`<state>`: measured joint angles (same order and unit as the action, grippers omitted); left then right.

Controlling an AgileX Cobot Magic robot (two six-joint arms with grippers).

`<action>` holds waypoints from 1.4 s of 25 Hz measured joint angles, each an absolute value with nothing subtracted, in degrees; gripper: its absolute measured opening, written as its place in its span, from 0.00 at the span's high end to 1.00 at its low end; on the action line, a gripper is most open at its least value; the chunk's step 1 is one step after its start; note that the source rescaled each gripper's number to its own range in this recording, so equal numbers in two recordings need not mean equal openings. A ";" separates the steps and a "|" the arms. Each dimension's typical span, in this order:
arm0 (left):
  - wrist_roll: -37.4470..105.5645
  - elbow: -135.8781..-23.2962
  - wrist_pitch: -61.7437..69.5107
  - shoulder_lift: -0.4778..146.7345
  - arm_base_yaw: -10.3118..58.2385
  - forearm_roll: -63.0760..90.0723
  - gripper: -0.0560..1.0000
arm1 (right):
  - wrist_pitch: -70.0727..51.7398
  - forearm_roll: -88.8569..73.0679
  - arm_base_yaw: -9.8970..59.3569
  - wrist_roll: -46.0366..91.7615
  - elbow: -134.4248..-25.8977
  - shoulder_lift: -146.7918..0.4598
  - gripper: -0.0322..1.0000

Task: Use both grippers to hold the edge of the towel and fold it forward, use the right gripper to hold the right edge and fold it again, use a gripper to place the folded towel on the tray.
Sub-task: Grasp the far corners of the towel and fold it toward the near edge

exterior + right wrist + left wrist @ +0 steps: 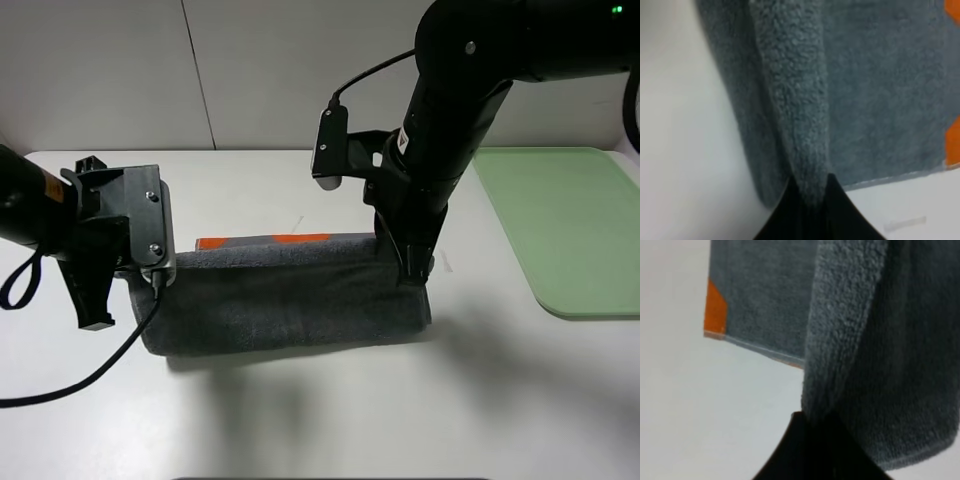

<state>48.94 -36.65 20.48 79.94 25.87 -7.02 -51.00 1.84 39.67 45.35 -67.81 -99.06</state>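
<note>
I count two hands, my left hand (812, 432) and my right hand (810, 197), one towel (280, 300), one tray (560, 220) and one worktop (320, 420) under them.

Tabletop (320, 430): plain white, matte, filling most of the high view. Its far left corner is rounded. A few faint thin marks near the middle.

Wall (100, 70) behind: pale off-white flat panels, with one thin dark seam (198, 70) running nearly upright and leaning slightly.

Light: even and diffuse. A soft-edged grey shadow (260, 400) lies on the near half of the tabletop.
</note>
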 joint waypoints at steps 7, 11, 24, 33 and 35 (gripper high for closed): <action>48.94 -42.67 20.29 86.95 25.66 -7.52 0.95 | -48.88 2.82 37.50 46.22 -68.01 -100.91 0.97; 48.94 -46.74 20.29 90.93 25.61 -8.13 0.95 | -46.79 3.55 36.13 46.52 -68.01 -101.18 0.97; 48.94 -49.04 13.57 95.55 22.57 -9.24 0.95 | -38.76 3.31 32.36 48.80 -68.05 -102.98 0.97; 48.94 -49.04 12.04 95.56 21.90 -9.18 0.94 | -36.41 3.23 32.31 49.00 -68.07 -104.33 0.97; 48.94 -49.04 12.04 95.56 21.90 -9.18 0.90 | -35.88 3.35 32.31 49.00 -68.07 -104.33 0.97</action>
<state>48.94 -49.04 12.04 95.56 21.90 -9.18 -35.88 3.35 32.31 49.00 -68.07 -104.33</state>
